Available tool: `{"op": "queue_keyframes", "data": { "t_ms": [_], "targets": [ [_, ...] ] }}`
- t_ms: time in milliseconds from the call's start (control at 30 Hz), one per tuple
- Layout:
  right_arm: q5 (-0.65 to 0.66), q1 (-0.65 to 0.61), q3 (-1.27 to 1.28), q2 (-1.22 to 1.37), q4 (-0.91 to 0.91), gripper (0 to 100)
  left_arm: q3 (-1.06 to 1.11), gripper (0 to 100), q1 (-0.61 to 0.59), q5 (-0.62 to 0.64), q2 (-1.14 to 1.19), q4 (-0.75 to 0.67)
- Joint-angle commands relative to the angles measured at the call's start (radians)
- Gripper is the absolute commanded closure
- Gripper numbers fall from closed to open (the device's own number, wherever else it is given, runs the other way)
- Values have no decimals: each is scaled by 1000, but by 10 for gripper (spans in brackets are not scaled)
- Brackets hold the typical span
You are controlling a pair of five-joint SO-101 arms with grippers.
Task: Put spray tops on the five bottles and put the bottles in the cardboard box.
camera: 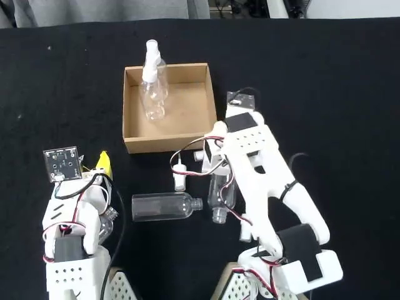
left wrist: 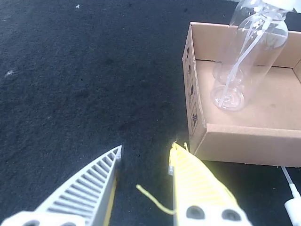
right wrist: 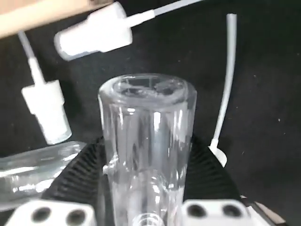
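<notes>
Right tool (right wrist: 146, 143) is clamped on an uncapped bottle (right wrist: 146, 117), just beside the loose spray tops (right wrist: 91, 34), likely staging it for capping. Left tool (left wrist: 146, 150) is partly open and empty, over the table (camera: 325, 75) near the cardboard box (camera: 169, 145).

Count:
- two capped bottles (camera: 153, 94) standing in the box
- one lying bottle (camera: 164, 206), uncapped
- one gripped
- apparently a fifth bottle (camera: 110, 224) under the left arm
- three loose tops

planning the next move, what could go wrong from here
1. The clear bottle sits between the right gripper's fingers with its neck pointing down, so capping may need a regrasp.
2. Loose spray tops lie close by; a sweep could knock them.
3. The lying bottle might roll.
</notes>
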Motion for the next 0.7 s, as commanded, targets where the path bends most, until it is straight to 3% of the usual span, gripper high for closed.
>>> {"op": "queue_keyframes", "data": {
  "t_ms": [0,333,667],
  "targets": [
    [-44,107,-62,-8,11,923,25,841,-7,5,-8,-21],
    [-43,388,-107,-8,14,923,25,841,-7,5,-8,-21],
    [-54,526,-111,-8,9,923,25,841,-7,5,-8,-21]
  ]
}}
